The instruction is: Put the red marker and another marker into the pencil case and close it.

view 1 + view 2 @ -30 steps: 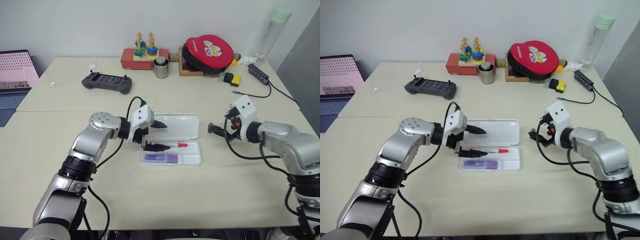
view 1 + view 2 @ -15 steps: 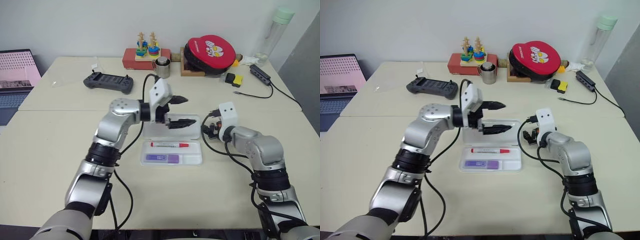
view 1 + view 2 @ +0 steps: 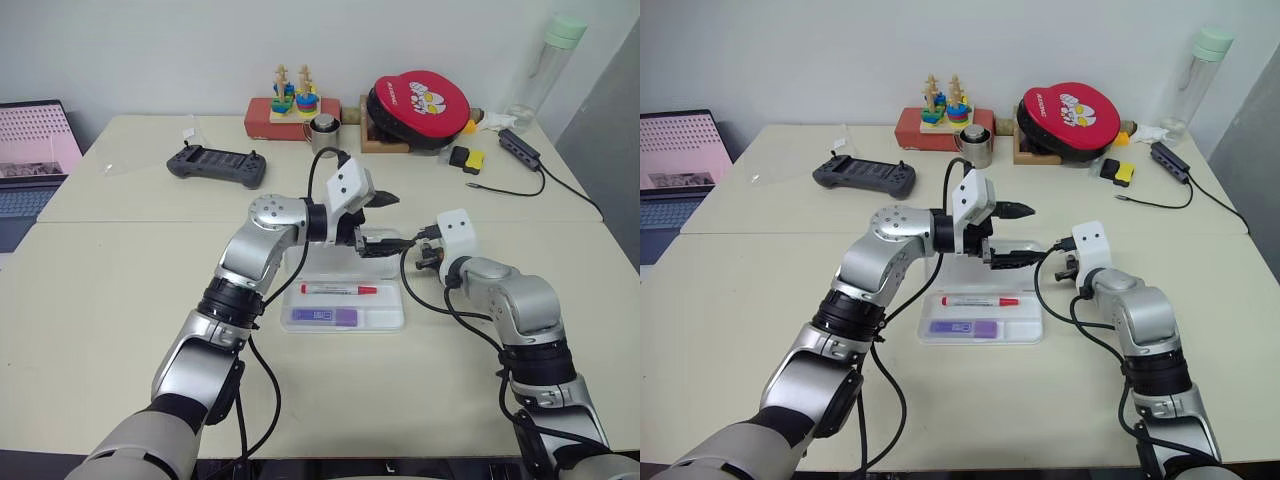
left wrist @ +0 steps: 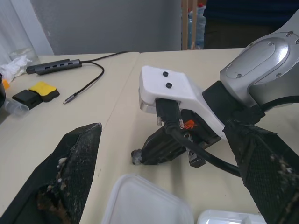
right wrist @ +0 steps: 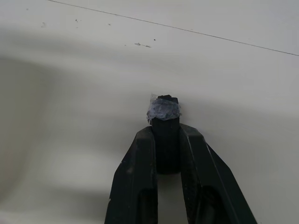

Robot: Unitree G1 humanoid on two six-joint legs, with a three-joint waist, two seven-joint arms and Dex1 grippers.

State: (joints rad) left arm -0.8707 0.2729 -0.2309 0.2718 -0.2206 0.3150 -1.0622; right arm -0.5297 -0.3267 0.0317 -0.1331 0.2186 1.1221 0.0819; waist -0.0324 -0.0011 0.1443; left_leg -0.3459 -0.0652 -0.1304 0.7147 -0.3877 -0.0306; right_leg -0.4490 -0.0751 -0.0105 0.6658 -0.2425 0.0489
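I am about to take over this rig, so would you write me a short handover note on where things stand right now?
Left gripper: open, holding nothing, above the lid of the pencil case.
Right gripper: shut on a small dark stub, just off the case's right end, over the table.
Things: the red marker and the purple highlighter both lie in the case's tray.
Done: both markers are in.
Left: fold the lid over and shut the case. The stub is not part of the job.
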